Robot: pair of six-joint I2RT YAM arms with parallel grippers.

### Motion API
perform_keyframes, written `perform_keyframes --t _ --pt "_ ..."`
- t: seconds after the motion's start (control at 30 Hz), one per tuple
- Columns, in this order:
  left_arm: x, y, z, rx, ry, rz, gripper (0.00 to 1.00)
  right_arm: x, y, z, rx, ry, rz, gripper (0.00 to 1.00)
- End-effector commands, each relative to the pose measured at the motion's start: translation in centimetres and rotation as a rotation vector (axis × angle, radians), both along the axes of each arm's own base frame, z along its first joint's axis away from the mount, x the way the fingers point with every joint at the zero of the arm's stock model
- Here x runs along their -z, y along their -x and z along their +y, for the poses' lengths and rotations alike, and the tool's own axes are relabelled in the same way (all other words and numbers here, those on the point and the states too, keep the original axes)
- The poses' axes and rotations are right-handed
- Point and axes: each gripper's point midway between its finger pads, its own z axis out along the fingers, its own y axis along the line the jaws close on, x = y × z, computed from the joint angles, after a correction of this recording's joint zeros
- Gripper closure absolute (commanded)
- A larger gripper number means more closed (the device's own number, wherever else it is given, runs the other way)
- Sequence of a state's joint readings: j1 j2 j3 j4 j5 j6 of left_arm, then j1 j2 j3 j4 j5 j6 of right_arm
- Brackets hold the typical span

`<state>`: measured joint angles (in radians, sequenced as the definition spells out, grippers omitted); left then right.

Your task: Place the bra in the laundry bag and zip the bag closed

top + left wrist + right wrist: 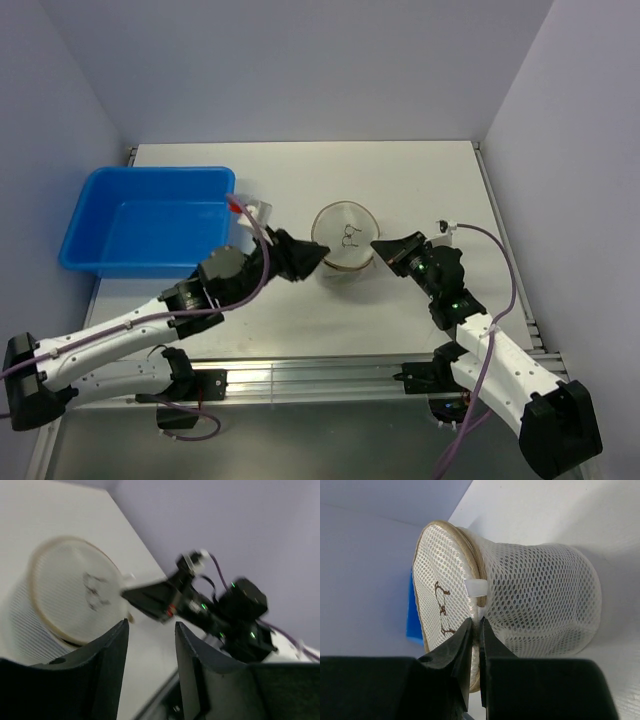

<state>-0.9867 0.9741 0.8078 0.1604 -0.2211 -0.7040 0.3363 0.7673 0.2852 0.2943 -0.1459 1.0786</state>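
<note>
The laundry bag [345,240], round white mesh with a tan rim, stands mid-table with its lid on top. My right gripper [378,245] is at its right side. In the right wrist view the gripper [476,625] is shut on the seam between lid and wall of the bag [540,600], just below a white tab [474,587]. My left gripper [318,257] is at the bag's left side, open and empty. In the left wrist view its fingers [117,645] stand apart beside the bag [70,595]. The bra is not in the open; only a greyish shade shows through the mesh.
A big blue plastic tub [150,215] stands at the left of the table, close behind my left arm; its edge shows in the right wrist view [412,620]. The table's walls rise on the left, back and right.
</note>
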Motion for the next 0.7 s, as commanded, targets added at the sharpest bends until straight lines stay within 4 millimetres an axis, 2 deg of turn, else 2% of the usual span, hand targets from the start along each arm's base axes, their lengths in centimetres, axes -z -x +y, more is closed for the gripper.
perform_keyframes --t 0.0,0.07,0.1,0.13,0.17,0.23,0.27,0.37,0.4,0.5,0.57,0.67 --pt "5.5 2.7 -2.3 0.035 -0.049 0.12 0.53 -0.8 -0.6 -0.3 0.057 -0.011 -0.016 1.0" --pt "5.8 3.8 -4.1 0.081 -0.041 0.124 0.54 -0.5 -0.5 0.0 0.051 -0.014 -0.008 1.0" --pt "6.8 4.7 -5.6 0.103 -0.066 0.138 0.56 -0.4 -0.4 0.3 0.04 -0.011 -0.004 1.0" --pt "6.6 5.1 -6.6 0.124 -0.054 0.132 0.56 -0.5 -0.3 0.5 0.035 -0.011 -0.002 1.0" --pt "7.8 5.7 -7.9 0.147 -0.081 0.141 0.57 -0.6 -0.4 0.6 0.035 -0.012 -0.005 1.0" --pt "7.7 5.7 -9.2 0.159 -0.078 0.132 0.57 -0.7 -0.3 0.9 0.035 -0.005 -0.01 1.0" --pt "7.7 5.6 -9.8 0.161 -0.072 0.125 0.57 -0.7 -0.4 0.9 0.037 0.003 -0.009 1.0" --pt "9.8 4.9 -11.7 0.156 -0.106 0.134 0.55 -0.6 -0.3 1.1 0.031 0.012 -0.007 1.0" --pt "9.6 4.6 -12.2 0.152 -0.109 0.129 0.54 -0.6 -0.3 1.1 0.033 0.011 -0.006 1.0" --pt "10.9 3.8 -13.5 0.136 -0.148 0.134 0.48 -0.3 -0.1 1.5 0.013 0.008 0.0 1.0" --pt "12.0 3.1 -13.8 0.116 -0.169 0.145 0.46 -0.4 0.0 1.6 0.007 0.01 -0.004 1.0" --pt "12.7 1.7 -13.9 0.081 -0.18 0.162 0.46 -0.7 0.1 1.5 0.007 0.014 -0.018 1.0"
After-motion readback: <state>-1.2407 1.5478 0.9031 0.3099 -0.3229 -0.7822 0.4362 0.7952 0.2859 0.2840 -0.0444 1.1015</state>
